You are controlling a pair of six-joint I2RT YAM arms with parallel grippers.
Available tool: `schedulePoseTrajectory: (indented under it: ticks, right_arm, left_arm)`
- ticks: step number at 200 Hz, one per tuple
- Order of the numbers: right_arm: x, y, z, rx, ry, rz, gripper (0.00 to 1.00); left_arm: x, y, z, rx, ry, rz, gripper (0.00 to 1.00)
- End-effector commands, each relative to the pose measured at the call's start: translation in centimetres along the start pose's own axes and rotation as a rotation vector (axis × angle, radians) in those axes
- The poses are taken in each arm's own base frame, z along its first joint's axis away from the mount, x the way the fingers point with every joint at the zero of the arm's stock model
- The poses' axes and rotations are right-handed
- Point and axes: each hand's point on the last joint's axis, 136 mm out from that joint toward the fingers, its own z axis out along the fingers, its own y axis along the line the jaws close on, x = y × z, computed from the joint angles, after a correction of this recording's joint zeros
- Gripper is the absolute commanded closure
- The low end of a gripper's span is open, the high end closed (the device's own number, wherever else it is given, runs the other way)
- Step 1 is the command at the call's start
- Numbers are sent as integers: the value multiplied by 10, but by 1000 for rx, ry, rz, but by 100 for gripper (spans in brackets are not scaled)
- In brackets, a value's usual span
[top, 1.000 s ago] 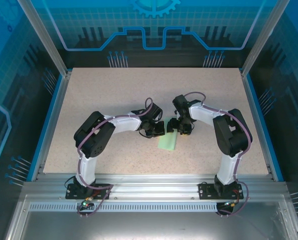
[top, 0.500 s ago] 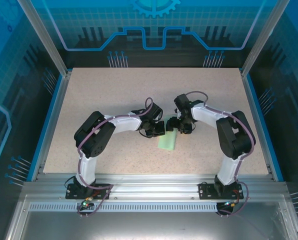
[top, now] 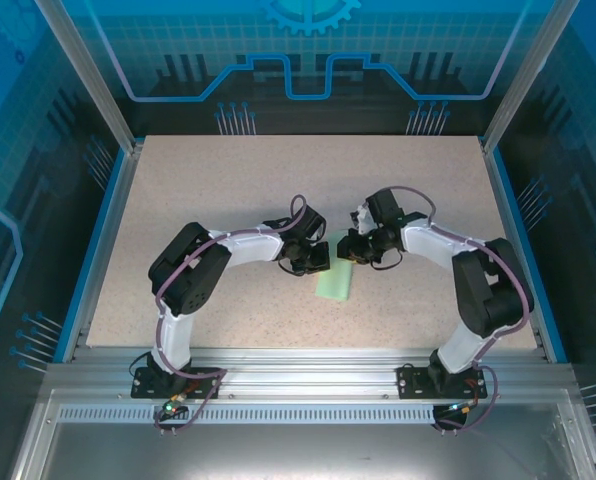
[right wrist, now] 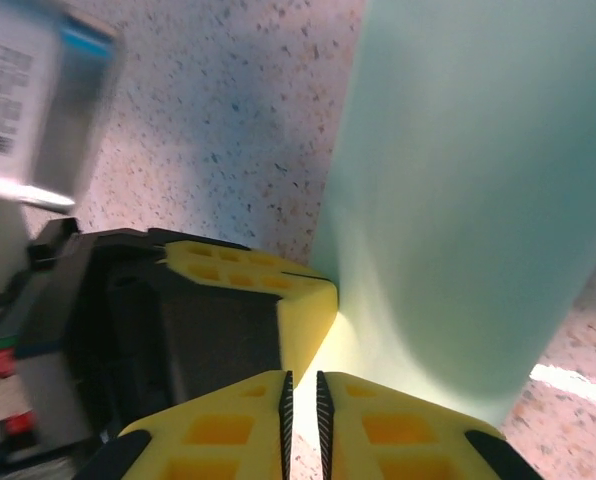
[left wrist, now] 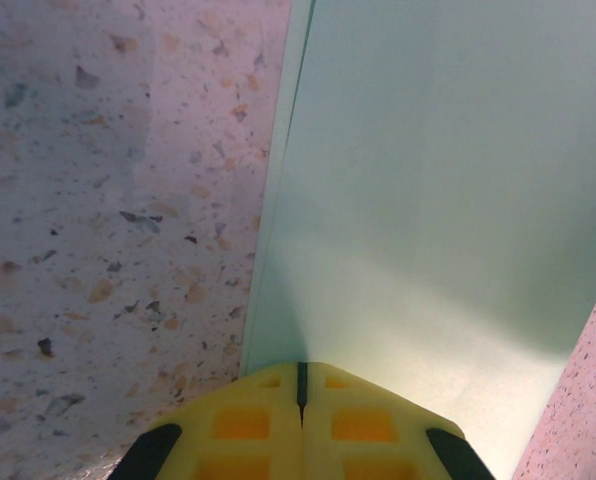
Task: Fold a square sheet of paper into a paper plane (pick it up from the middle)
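Lying folded at the middle of the table (top: 208,190), the sheet of paper (top: 335,284) is pale mint green and plain, a narrow strip with one lengthwise crease. The table is speckled beige, rimmed in aluminium and walled by blue printed panels (top: 308,60). The strip's long axis runs far to near, its far end tilted slightly right, between both tools. The left gripper (top: 318,263) is pressed together, tips at the sheet's edge. The right gripper (top: 348,252) shows a narrow gap, and no paper sits in it.
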Motion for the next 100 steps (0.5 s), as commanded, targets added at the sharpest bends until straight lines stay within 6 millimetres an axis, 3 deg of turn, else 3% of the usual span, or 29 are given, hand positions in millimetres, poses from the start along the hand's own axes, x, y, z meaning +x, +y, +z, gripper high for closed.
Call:
schedulePoseTrajectory:
  ticks: [1,64,71,100]
  right_arm:
    - [1,-6,9,-57,21,29,84]
    - [7,-43,21,-36,38,74,82]
    - [17,-53,25,-21,63,93,82]
    - [24,-69,31,15,82,109,82]
  left_arm:
    - [13,19,11,-79,50,-9,100]
    - [14,20,14,-84,59,-9,100]
    - [14,21,14,-85,59,-8,100]
    - [15,21,16,-86,65,-10,100]
